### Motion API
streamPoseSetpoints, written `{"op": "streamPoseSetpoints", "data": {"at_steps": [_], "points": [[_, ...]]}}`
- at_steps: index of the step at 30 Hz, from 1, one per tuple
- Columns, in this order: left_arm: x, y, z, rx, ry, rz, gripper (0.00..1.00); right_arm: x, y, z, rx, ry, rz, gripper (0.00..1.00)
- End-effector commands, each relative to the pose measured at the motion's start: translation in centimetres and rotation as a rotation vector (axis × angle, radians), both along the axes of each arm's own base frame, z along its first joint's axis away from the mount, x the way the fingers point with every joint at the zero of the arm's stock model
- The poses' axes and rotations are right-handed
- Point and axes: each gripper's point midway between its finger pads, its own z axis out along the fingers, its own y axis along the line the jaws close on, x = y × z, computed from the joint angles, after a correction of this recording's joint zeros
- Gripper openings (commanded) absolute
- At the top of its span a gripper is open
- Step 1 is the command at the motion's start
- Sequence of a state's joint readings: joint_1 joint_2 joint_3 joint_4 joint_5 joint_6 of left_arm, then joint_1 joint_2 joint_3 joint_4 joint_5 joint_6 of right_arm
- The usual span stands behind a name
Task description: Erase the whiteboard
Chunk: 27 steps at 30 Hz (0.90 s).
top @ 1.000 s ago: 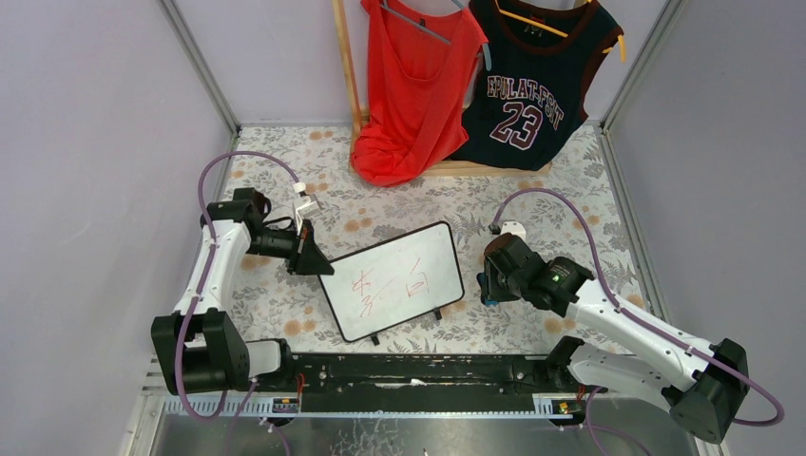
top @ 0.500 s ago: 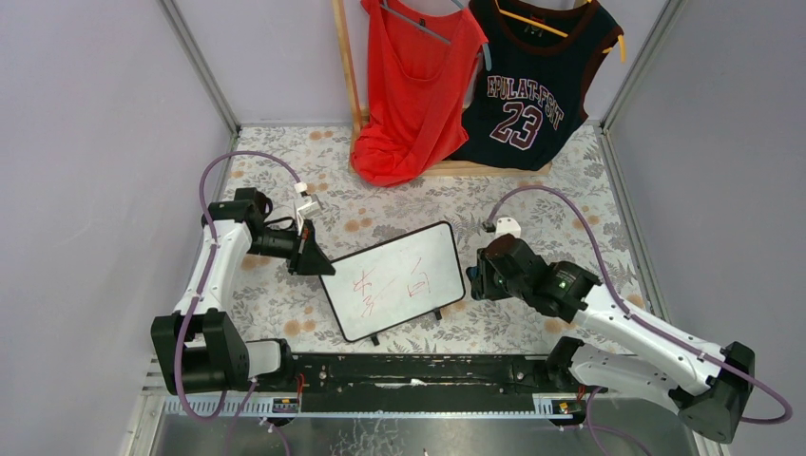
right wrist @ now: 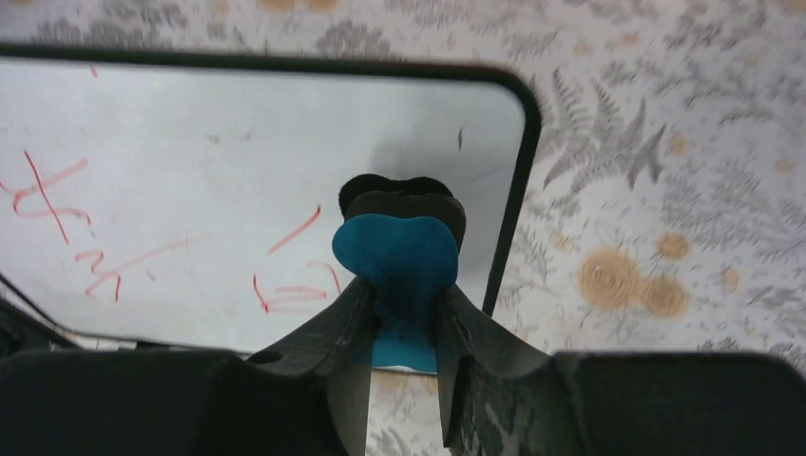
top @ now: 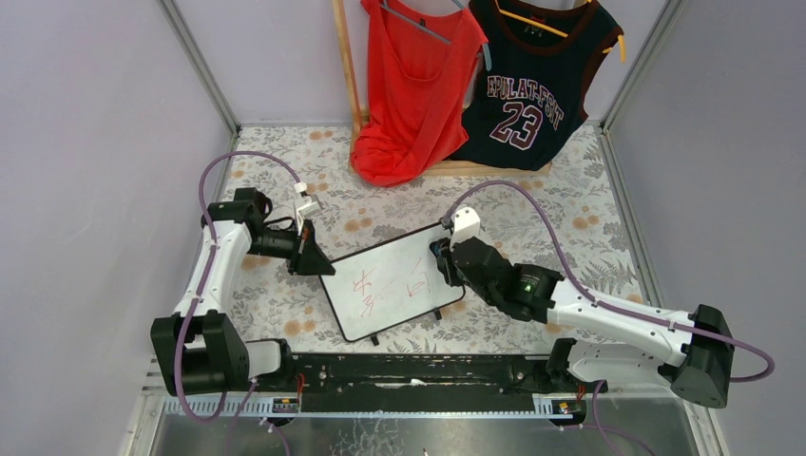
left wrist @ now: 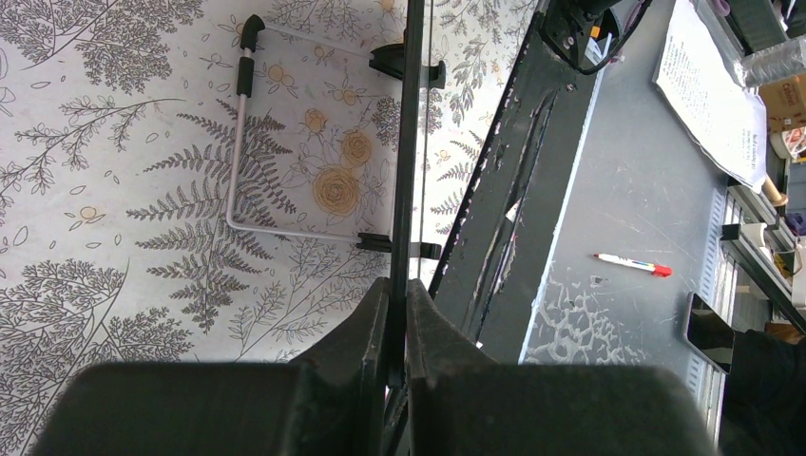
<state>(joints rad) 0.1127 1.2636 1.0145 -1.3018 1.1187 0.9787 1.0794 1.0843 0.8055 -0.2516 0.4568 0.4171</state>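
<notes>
1. The whiteboard (top: 392, 282), a small white rectangular board with a thin black frame and rounded corners, sits on the floral-print table cover (top: 532, 190) between the two arms. Red scribbles (top: 366, 288) cover its left and middle.
2. The left gripper (top: 314, 261) is clamped on the board's left corner, pinching the black frame to steady it.
3. The right gripper (top: 442, 261) squeezes a blue eraser block (right wrist: 399, 256) with a dark felt face. It is over the board's clean right end, near the closest red marks; contact cannot be told.
4. Wiping looks barely begun. Next, the eraser should press flat and sweep left across the scribbles while the left hold resists the push.
</notes>
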Motion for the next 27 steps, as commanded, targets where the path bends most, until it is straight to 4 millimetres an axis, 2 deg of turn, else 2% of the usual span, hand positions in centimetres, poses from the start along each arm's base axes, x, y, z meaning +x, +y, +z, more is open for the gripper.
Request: {"op": "streamPoseSetpoints", "data": {"at_steps": [1,6,13,21,27], "points": [[0.6,0.4,0.2,0.038,-0.063,0.015,0.0,3.3,0.3,5.3,0.095,-0.223,-0.102,0.0],[0.6,0.4,0.1,0.038,-0.064,0.017,0.0,3.7,1.6,4.8,0.054,-0.25,-0.09,0.0],[0.7,0.4,0.1,0.036,-0.057,0.014,0.0,1.6,5.6,4.1,0.041,-0.268,-0.018,0.0],[0.7,0.4,0.0,0.033,-0.047,0.006,0.0,0.1,8.3,3.5,0.061,-0.266,0.017,0.0],[0.7,0.4,-0.1,0.031,-0.04,0.006,0.0,-1.0,11.6,3.6,0.073,-0.26,0.09,0.0]]}}
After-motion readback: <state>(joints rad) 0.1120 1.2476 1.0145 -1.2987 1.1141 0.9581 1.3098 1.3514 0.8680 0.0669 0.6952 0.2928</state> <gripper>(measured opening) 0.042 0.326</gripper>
